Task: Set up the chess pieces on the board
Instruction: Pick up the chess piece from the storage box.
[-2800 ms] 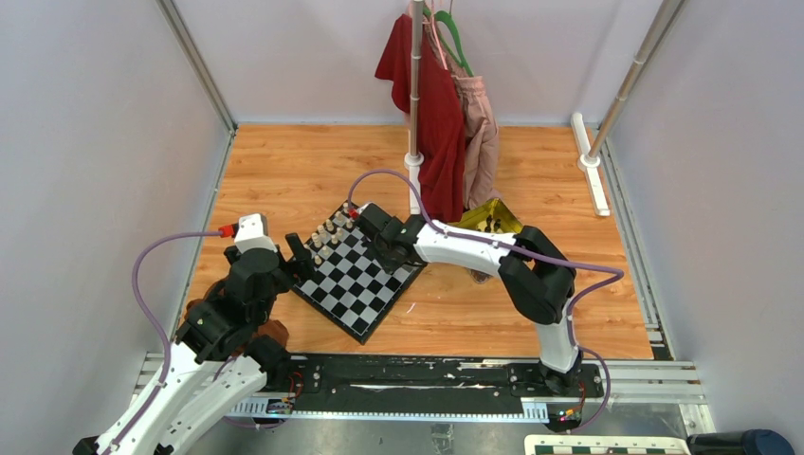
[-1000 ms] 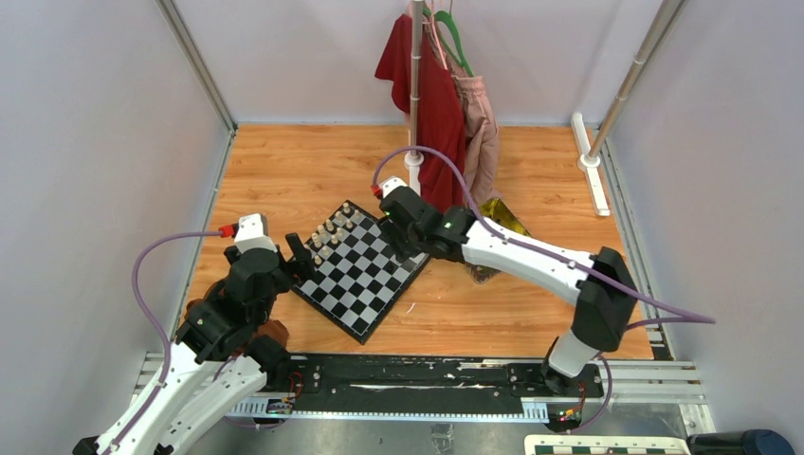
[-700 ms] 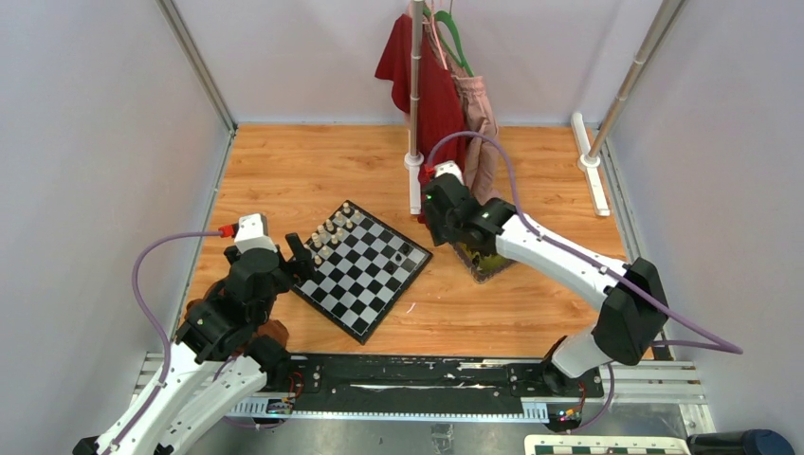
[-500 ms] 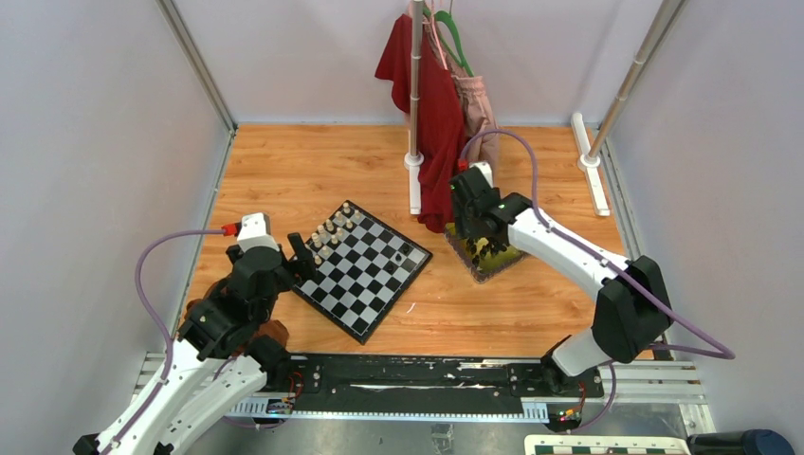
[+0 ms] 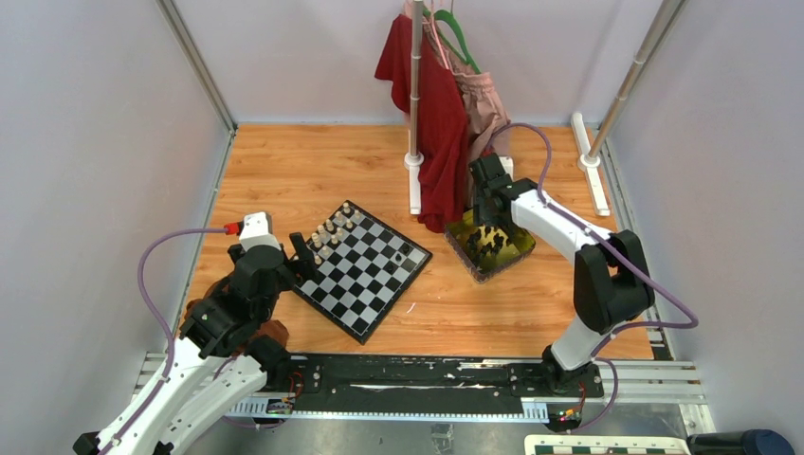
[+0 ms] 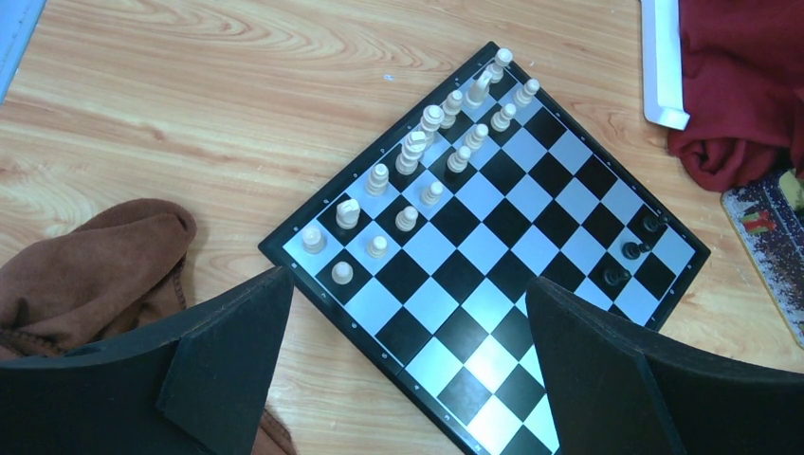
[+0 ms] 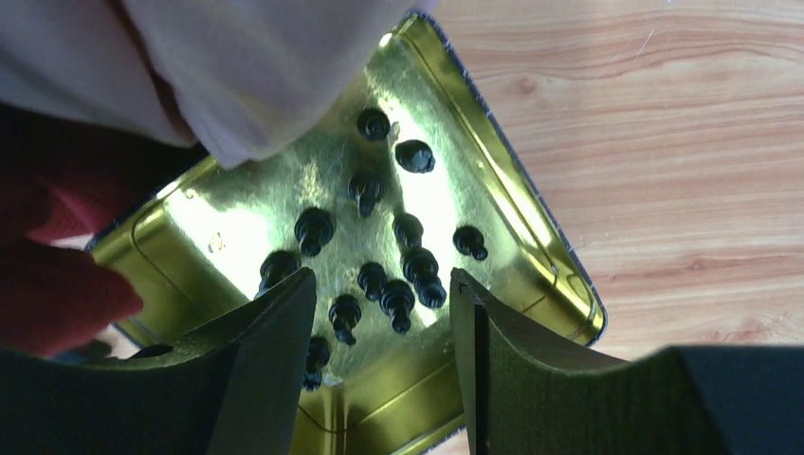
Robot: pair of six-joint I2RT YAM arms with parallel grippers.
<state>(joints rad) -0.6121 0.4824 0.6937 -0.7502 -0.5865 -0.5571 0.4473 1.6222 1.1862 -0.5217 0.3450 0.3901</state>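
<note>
A: Right fingers?
B: Spread apart, nothing between them. They hang over the gold tray, far right on the bench, just beside the hanging red garment.
A: What's in the tray?
B: About a dozen black chess pieces, lying loose.
A: Left fingers?
B: Released too, wide apart and empty, by the board's left edge. A brown cloth lies left of them.
A: Board?
B: Mid-bench, turned diamond-wise. Cream pieces stand in two rows along its far-left side. Three black ones stand near its right corner.
</note>
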